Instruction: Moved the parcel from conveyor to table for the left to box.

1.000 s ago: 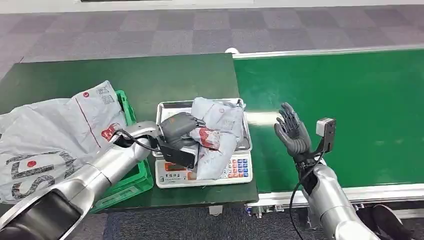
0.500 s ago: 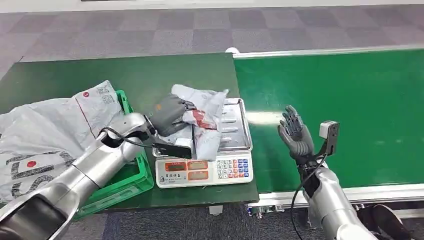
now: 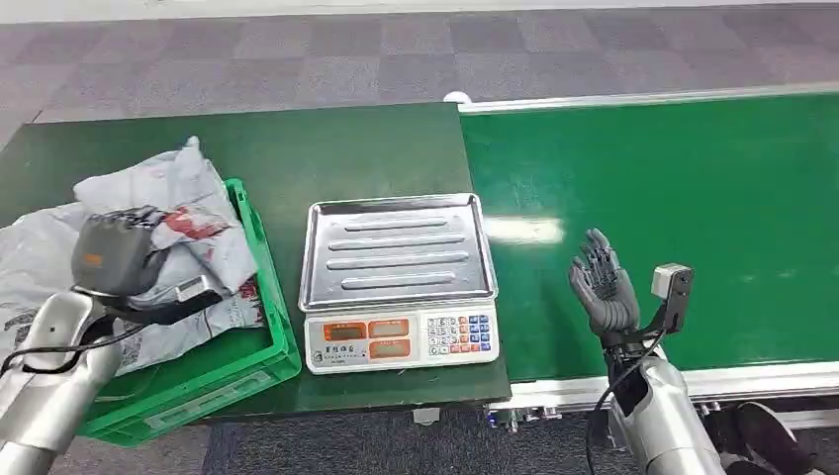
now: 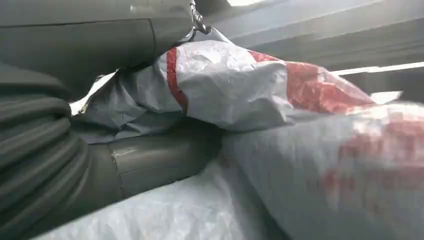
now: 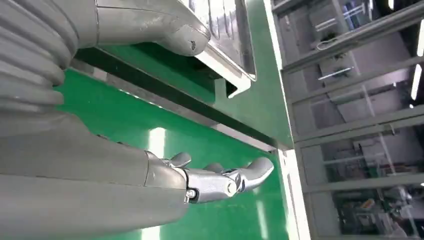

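Left hand (image 3: pixel 111 254) grips the parcel (image 3: pixel 203 220) over the green crate (image 3: pixel 259 287) — seemingly touching bags beneath; right hand (image 3: pixel 604 289) spread, empty.

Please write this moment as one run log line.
left hand: holds parcel over green crate | right hand: open above conveyor | scale: bare

2 parcels (image 3: pixel 188 213), 1 crate (image 3: pixel 259 336), 1 scale (image 3: pixel 396 287).

Dark green table (image 3: pixel 297 148) with scale (image 3: pixel 399 282) and green crate (image 3: pixel 259 336).
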Robot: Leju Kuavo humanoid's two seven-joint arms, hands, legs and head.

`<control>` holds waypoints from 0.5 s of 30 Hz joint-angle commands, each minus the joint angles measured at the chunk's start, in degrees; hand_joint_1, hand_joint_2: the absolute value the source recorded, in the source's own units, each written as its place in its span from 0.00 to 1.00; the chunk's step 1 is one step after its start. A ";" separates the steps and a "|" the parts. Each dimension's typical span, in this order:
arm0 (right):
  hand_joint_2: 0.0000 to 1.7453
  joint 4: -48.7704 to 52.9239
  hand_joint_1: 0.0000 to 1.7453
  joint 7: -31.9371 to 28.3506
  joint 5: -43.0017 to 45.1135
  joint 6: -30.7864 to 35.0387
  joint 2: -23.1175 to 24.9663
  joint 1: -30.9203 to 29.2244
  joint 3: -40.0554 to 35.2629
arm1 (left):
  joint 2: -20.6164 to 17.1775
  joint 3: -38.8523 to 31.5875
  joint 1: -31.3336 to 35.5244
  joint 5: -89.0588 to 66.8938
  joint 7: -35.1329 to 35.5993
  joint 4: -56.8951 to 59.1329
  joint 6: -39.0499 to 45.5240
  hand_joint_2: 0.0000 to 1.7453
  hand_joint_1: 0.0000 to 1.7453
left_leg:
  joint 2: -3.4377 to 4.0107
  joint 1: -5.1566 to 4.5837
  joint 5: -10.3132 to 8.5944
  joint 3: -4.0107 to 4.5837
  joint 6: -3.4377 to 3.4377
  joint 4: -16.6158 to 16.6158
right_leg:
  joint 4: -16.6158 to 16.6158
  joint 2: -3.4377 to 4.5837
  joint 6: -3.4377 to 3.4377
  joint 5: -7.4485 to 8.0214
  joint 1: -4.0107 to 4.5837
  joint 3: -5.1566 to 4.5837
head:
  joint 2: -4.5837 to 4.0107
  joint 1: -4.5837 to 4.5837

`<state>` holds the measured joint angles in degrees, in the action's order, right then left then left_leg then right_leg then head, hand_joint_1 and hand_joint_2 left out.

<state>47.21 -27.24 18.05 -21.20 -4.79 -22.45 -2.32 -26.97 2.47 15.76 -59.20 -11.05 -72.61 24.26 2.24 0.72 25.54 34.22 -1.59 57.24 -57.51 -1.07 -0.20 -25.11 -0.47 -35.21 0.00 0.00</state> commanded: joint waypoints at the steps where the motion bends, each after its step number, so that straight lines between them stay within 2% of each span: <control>1: 1.00 10.57 0.00 2.50 -0.52 0.60 2.17 7.65 6.63 | 4.80 -27.90 -18.95 -6.46 7.32 -12.97 -0.07 1.00 1.00 | 0.11 0.00 0.16 -0.29 0.10 -0.12 | 0.12 0.33 0.01 -0.05 -0.02 0.21 | 0.00 0.00; 3: 1.00 11.24 0.00 3.00 -0.80 0.49 2.11 8.37 7.22 | 6.61 -29.40 -21.90 -4.93 6.43 -15.89 -2.82 1.00 1.00 | 0.18 -0.03 0.26 -0.39 0.08 -0.17 | 0.16 0.41 0.02 -0.08 -0.06 0.28 | 0.00 0.00; 5: 1.00 10.55 0.00 3.08 -0.56 0.07 1.73 8.11 7.53 | 7.29 -28.69 -21.52 -2.38 4.86 -16.00 -4.90 1.00 0.00 | 0.04 -0.05 0.22 -0.18 0.06 -0.10 | 0.10 0.21 0.04 -0.13 -0.07 0.11 | 0.00 -0.02; 8: 1.00 9.80 0.00 2.74 -0.63 -0.58 1.26 7.98 7.50 | 7.85 -25.97 -19.31 0.02 3.00 -14.34 -7.24 1.00 0.00 | -0.32 -0.04 0.27 -0.35 0.15 -0.12 | 0.15 -0.06 0.12 -0.28 -0.07 0.39 | 0.00 0.00; 11: 1.00 10.97 0.00 2.54 -1.15 -0.21 1.77 8.62 7.50 | 7.88 -24.23 -18.17 1.76 2.16 -14.28 -6.35 1.00 0.00 | -0.37 -0.03 0.21 -0.13 0.10 -0.05 | 0.11 -0.26 0.12 -0.22 -0.05 0.23 | 0.00 0.00; 15: 1.00 11.33 0.00 2.82 -1.17 -0.01 1.86 8.36 7.53 | 8.00 -22.97 -17.35 5.32 0.24 -14.48 -7.57 1.00 0.00 | -0.44 -0.03 0.22 -0.25 0.12 -0.08 | 0.12 -0.23 0.11 -0.24 -0.06 0.38 | 0.02 0.00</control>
<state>57.68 -25.00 17.05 -21.64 -4.52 -13.62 2.88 -23.21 -19.85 -2.85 -57.51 -8.78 -86.77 18.05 1.94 0.70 25.75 34.19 -1.54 57.26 -57.46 -1.40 -0.09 -25.31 -0.49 -35.04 0.02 0.00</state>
